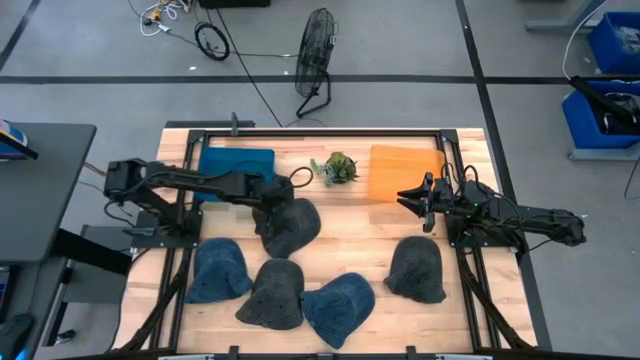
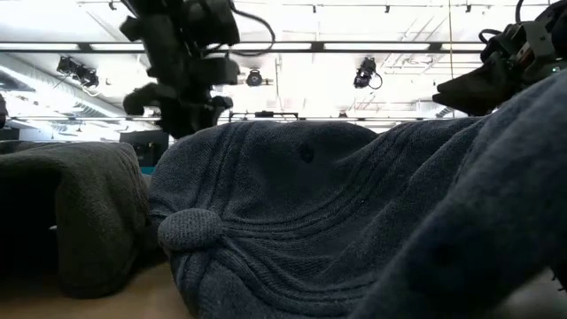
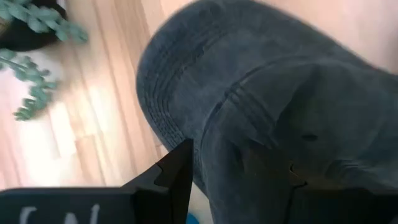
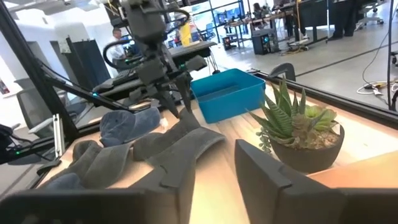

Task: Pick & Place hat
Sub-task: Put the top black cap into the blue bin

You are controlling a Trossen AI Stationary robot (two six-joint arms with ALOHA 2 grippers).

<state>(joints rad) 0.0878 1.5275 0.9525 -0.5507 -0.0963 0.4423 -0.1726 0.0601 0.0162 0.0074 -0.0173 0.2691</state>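
A dark grey hat [image 1: 292, 226] lies mid-table, in front of the blue bin [image 1: 237, 166]. My left gripper [image 1: 268, 207] stands over its left part, fingers pointing down, not yet shut on it. The left wrist view shows the hat's crown [image 3: 267, 106] filling the space between the two fingers. In the right wrist view the same hat [image 4: 177, 140] rises to a peak under the left gripper [image 4: 176, 106]. My right gripper [image 1: 414, 196] hovers open beside the orange bin [image 1: 405, 172], touching nothing. My left gripper is about to pinch a raised fold of the hat's crown [image 3: 242, 168] between its two fingers [image 3: 179, 171], coming from above and pointing down. The fabric peaks up at the fingers [image 4: 184, 119], while the hat's lower part [image 4: 155, 155] stays on the table.
Several other hats lie along the near half: blue [image 1: 218, 270], dark grey [image 1: 272, 294], blue [image 1: 340, 306], dark grey [image 1: 417, 269]. A potted plant [image 1: 337, 168] stands between the two bins. Bare wood [image 1: 360, 240] shows between the mid-table hat and the right arm.
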